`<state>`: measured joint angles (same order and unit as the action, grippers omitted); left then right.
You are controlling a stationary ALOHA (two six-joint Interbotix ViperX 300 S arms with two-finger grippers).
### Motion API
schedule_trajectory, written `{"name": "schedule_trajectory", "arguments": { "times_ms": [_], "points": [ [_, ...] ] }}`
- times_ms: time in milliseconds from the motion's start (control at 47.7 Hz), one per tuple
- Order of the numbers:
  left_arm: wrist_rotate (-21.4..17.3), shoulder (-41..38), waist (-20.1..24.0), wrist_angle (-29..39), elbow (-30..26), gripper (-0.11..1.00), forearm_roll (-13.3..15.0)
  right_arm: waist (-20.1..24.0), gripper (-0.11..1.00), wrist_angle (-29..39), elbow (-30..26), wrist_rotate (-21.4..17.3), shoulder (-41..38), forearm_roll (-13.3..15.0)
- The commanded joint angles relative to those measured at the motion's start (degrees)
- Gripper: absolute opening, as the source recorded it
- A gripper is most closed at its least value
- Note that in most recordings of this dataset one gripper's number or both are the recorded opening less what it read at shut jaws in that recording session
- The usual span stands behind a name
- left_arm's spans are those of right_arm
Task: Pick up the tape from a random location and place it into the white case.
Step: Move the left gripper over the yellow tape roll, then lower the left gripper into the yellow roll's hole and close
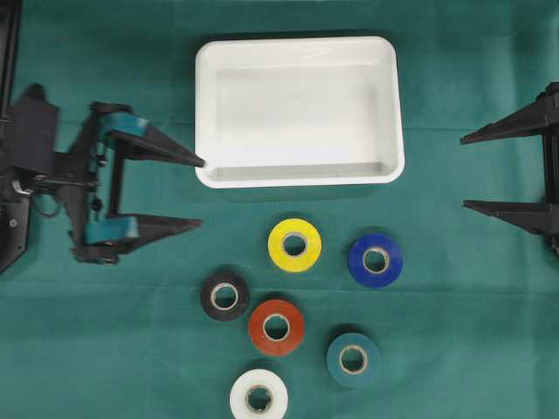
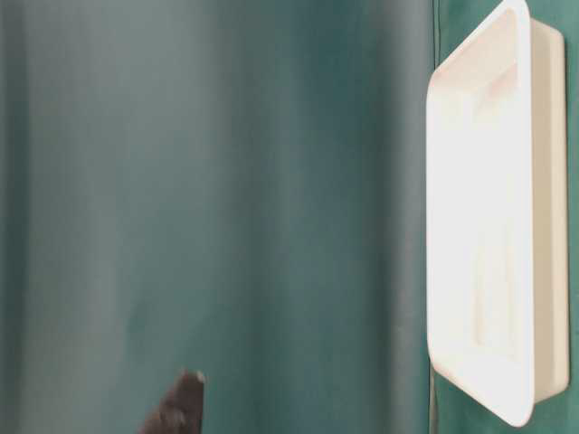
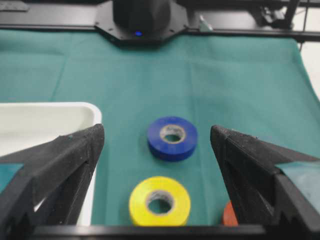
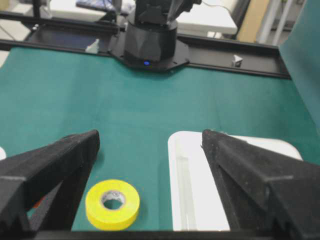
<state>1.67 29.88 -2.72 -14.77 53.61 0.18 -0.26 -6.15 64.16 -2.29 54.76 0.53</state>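
Overhead view shows the white case (image 1: 300, 52) at 12 o'clock on the green cloth (image 1: 454, 349), with nothing inside it. Six tape rolls lie flat between 5 and 7 o'clock from it: the yellow roll (image 1: 294, 244) nearest the case, the blue roll (image 1: 376, 259) at 3 o'clock from the yellow, then the black roll (image 1: 224, 296), the red roll (image 1: 276, 326), the teal roll (image 1: 353, 359) and the white roll (image 1: 258, 397). The left gripper (image 1: 199, 193) at 9 o'clock is spread wide and grasps nothing; its upper finger tip is just beside the case corner. The right gripper (image 1: 465, 172) at 3 o'clock is also released and holds nothing.
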Motion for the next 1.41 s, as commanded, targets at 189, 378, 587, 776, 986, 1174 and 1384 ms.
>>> {"name": "schedule_trajectory", "arguments": {
  "times_ms": [189, 378, 587, 776, 986, 1174, 1384],
  "points": [
    [0.09, -9.49, -1.93, -1.85, -9.67, 1.00, 0.09, -0.09, 0.92, -0.44, -1.67, 0.09, -0.44, 0.44],
    [0.00, -13.89, -2.02, -1.58, -14.77, 1.00, 0.09, -0.09, 0.92, -0.53, -1.67, 0.09, -0.44, 0.44],
    [0.00, -15.29, -2.02, -0.26, -16.52, 1.00, 0.09, -0.09, 0.92, -0.53, -1.67, 0.09, -0.44, 0.44],
    [0.44, -15.56, -2.02, 3.16, -17.40, 1.00, 0.18, -0.09, 0.92, -0.53, -1.76, 0.09, -0.53, 0.44],
    [2.37, -18.90, -2.02, 18.11, -23.99, 1.00, 0.18, -0.09, 0.92, -0.35, -2.02, 0.09, -0.53, 0.44],
    [2.64, -23.38, -2.11, 35.86, -32.78, 1.00, 0.18, -0.09, 0.92, -0.26, -2.11, 0.18, -0.53, 0.53],
    [2.72, -28.65, -2.81, 50.10, -41.66, 1.00, 0.26, -0.09, 0.92, -0.26, -2.02, 0.09, -0.70, 0.79]
  ]
}}
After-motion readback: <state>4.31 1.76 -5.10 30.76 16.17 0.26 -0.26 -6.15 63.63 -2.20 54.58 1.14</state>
